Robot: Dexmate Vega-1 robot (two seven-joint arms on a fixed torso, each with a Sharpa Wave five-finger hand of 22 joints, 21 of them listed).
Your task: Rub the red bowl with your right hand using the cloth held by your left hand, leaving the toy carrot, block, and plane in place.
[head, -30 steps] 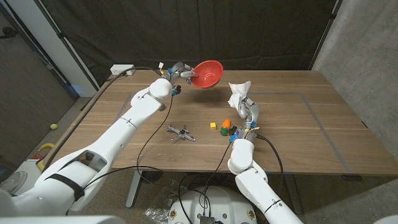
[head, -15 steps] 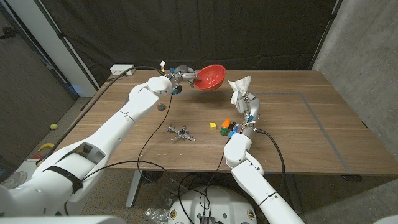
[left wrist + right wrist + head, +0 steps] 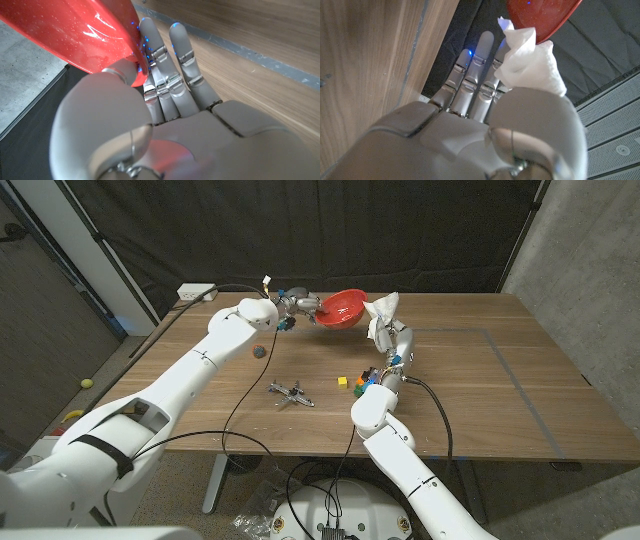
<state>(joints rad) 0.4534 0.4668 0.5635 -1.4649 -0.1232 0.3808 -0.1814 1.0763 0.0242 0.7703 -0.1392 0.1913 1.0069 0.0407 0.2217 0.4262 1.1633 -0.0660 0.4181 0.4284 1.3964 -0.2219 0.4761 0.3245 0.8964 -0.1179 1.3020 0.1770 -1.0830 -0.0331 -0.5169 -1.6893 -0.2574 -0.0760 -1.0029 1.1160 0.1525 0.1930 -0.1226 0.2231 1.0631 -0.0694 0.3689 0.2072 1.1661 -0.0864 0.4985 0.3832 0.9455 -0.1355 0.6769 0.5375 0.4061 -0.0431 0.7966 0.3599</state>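
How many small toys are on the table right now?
4, perhaps more hidden: the plane near the middle, the small ball below the left hand, the yellow block to the plane's right, and the carrot, partly hidden beside the right arm.

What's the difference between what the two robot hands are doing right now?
The left hand holds the red bowl up above the table, gripping its rim; the right hand holds a crumpled white cloth. The left arm reaches in long from the table's left side; the right arm stands steeply near the middle. Both hands are raised and meet at the bowl, where cloth reaches rim.
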